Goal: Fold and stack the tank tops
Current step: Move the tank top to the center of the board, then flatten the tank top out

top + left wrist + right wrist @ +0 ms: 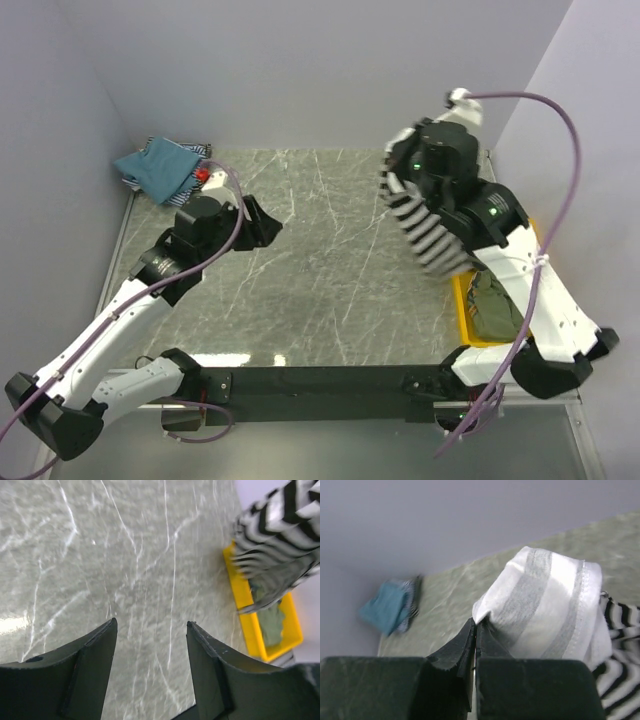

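My right gripper is shut on an edge of the bold black-and-white striped tank top. It holds the top in the air at the right of the table, where it hangs blurred over the yellow tray. The olive-green tank top lies in that tray. A folded teal-blue tank top rests in the far left corner on a fine blue-and-white striped one. Over bare marble at centre left, my left gripper stands open and empty.
The marble tabletop is walled on the left, back and right. The yellow tray sits against the right wall near the front, with the olive top inside. A purple cable loops above my right arm.
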Available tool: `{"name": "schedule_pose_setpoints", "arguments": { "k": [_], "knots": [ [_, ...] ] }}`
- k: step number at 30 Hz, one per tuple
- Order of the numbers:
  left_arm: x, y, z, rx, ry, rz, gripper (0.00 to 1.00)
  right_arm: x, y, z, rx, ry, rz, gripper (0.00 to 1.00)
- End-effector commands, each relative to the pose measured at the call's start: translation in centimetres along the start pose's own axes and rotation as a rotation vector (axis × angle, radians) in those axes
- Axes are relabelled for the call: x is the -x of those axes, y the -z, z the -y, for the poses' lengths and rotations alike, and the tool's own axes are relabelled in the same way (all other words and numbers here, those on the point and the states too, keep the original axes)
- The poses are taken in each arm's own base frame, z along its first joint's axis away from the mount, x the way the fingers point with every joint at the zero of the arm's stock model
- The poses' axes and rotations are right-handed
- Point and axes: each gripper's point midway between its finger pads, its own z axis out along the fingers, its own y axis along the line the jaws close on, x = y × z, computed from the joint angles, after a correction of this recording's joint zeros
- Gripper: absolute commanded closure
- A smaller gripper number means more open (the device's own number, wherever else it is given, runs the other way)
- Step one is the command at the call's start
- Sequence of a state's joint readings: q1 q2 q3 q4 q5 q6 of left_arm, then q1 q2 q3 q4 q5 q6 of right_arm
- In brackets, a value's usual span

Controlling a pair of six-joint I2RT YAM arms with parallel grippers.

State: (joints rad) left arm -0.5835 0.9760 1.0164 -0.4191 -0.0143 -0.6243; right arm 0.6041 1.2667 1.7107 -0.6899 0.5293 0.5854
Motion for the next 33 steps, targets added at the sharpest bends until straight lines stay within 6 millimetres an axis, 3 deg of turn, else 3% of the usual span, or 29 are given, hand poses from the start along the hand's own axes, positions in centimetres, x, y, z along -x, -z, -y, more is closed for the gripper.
{"name": "schedule_pose_setpoints", "arguments": {
  "k": [1, 3, 5, 6, 8, 9, 10, 12, 13, 15, 16, 18, 19, 21, 22, 24, 26, 27, 30, 32, 33],
  "knots": [
    [2.1, 0.4, -0.2, 0.012, 0.068, 0.091, 0.37, 2.4, 3.5, -5.9, 0.172, 0.053, 0.028, 1.00],
    [2.0, 0.3, -0.6, 0.026, 0.095, 0.103, 0.36, 2.2, 5.5, -8.0, 0.245, 0.073, 0.022, 1.00],
    [1.8, 0.3, -0.9, 0.037, 0.117, 0.111, 0.36, 2.4, 6.8, -8.7, 0.287, 0.060, 0.022, 1.00],
    [1.8, 0.2, -1.3, 0.052, 0.124, 0.121, 0.36, 2.7, 7.7, -8.5, 0.314, 0.045, 0.026, 1.00],
    [1.2, -0.1, -1.8, 0.066, 0.131, 0.115, 0.36, 1.0, 6.8, -6.9, 0.262, 0.062, 0.017, 1.00],
    [1.2, -0.4, -2.0, 0.073, 0.139, 0.118, 0.36, 1.4, 6.5, -5.3, 0.214, 0.055, 0.038, 0.98],
    [1.0, -0.6, -2.1, 0.076, 0.143, 0.117, 0.36, -0.6, 5.1, -3.8, 0.170, 0.082, 0.003, 0.90],
    [0.0, -1.5, -2.6, 0.086, 0.157, 0.091, 0.36, -2.0, 3.2, -1.7, 0.139, 0.062, -0.041, 0.78],
    [-0.4, -1.9, -2.6, 0.083, 0.166, 0.076, 0.37, -3.9, 0.5, 1.6, 0.070, 0.051, -0.100, 0.68],
    [-2.0, -2.9, -3.4, 0.104, 0.180, 0.037, 0.37, -5.2, -1.8, 5.1, -0.012, 0.031, -0.119, 0.60],
    [-2.6, -3.2, -3.6, 0.107, 0.192, 0.024, 0.37, -6.9, -3.3, 8.7, -0.103, 0.028, -0.149, 0.52],
    [-4.4, -3.8, -4.9, 0.145, 0.220, -0.012, 0.38, -8.6, -4.7, 11.0, -0.138, 0.016, -0.182, 0.46],
    [-5.1, -3.9, -5.3, 0.160, 0.231, -0.024, 0.38, -10.4, -5.2, 12.2, -0.164, 0.026, -0.222, 0.42],
    [-6.8, -4.0, -6.9, 0.219, 0.264, -0.043, 0.39, -12.5, -5.1, 11.9, -0.131, 0.028, -0.283, 0.40],
    [-7.3, -3.9, -7.6, 0.247, 0.277, -0.048, 0.40, -14.7, -4.7, 12.1, -0.121, 0.037, -0.325, 0.39],
    [-8.7, -3.4, -10.0, 0.351, 0.312, -0.038, 0.40, -17.5, -3.2, 9.1, -0.017, 0.054, -0.345, 0.38],
    [-9.3, -2.4, -11.9, 0.434, 0.345, -0.013, 0.41, -21.7, -1.6, 7.7, 0.013, 0.073, -0.418, 0.38],
    [-9.0, -2.0, -12.8, 0.474, 0.351, 0.018, 0.45, -25.0, 0.4, 5.2, 0.083, 0.129, -0.480, 0.38],
    [-9.1, -0.8, -13.9, 0.502, 0.411, 0.033, 0.48, -31.1, 3.8, 3.8, 0.120, 0.177, -0.584, 0.38],
    [-9.8, 0.0, -13.7, 0.483, 0.454, 0.027, 0.50, -33.8, 4.8, 5.6, 0.071, 0.178, -0.621, 0.38],
    [-10.4, 0.4, -13.7, 0.477, 0.466, 0.012, 0.51, -35.3, 5.3, 7.8, 0.028, 0.200, -0.641, 0.39]
  ]
}}
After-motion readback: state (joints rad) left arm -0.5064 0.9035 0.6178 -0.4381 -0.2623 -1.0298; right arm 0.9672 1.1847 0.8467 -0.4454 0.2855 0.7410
